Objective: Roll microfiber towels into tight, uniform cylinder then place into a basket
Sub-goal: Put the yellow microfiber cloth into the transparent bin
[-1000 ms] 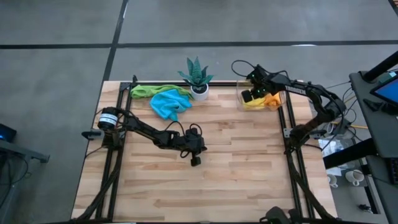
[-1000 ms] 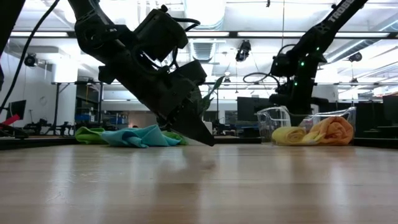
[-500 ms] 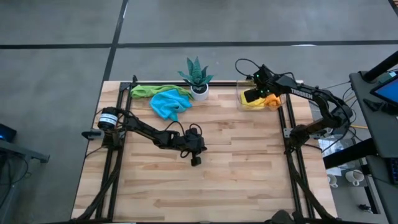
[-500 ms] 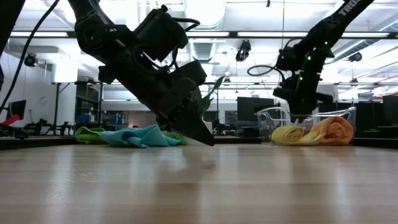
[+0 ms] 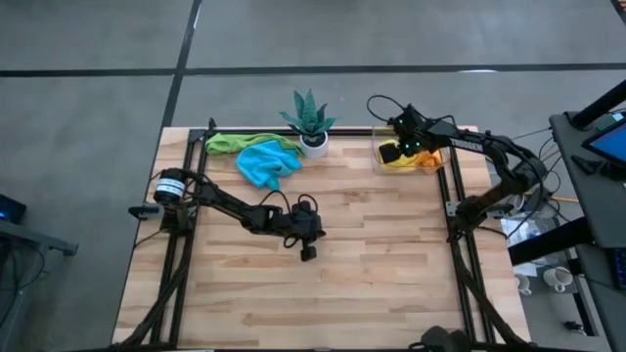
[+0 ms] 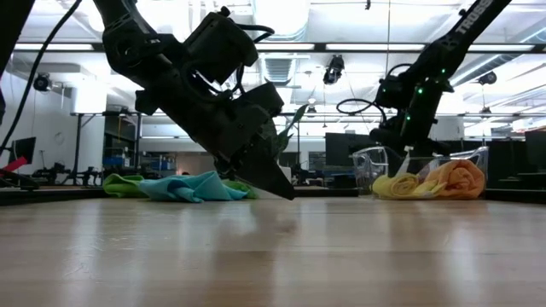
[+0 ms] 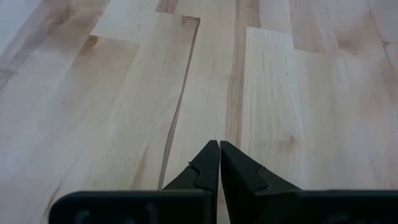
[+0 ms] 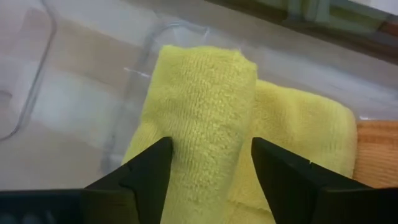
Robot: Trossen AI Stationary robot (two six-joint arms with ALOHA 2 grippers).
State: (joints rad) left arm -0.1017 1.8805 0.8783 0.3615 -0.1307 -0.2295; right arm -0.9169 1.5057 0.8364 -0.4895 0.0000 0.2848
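Observation:
The clear basket [image 5: 378,156] stands at the table's far right with a yellow rolled towel [image 8: 205,106] and an orange towel [image 6: 458,179] lying inside. My right gripper [image 8: 208,165] hangs over the basket, open and pointing steeply down, one finger on each side of the yellow roll. A light blue towel [image 5: 266,164] and a green towel [image 5: 230,143] lie crumpled at the far left. My left gripper [image 5: 307,252] is shut and empty, tilted down just above the middle of the table. My right gripper's fingers [image 8: 146,171] come from above and stand across the yellow roll's near end [image 8: 199,155]. The roll lies on the basket's floor. I cannot tell whether the fingers touch the cloth.
A green spiky plant in a white pot [image 5: 310,122] stands at the far edge between the loose towels and the basket. Bare wooden table [image 5: 372,254] fills the middle and near side. Black frame rails [image 5: 456,235] run along both sides.
My right gripper rose a little over the basket, then sank back toward the yellow roll. The yellow and orange towels stay in the basket.

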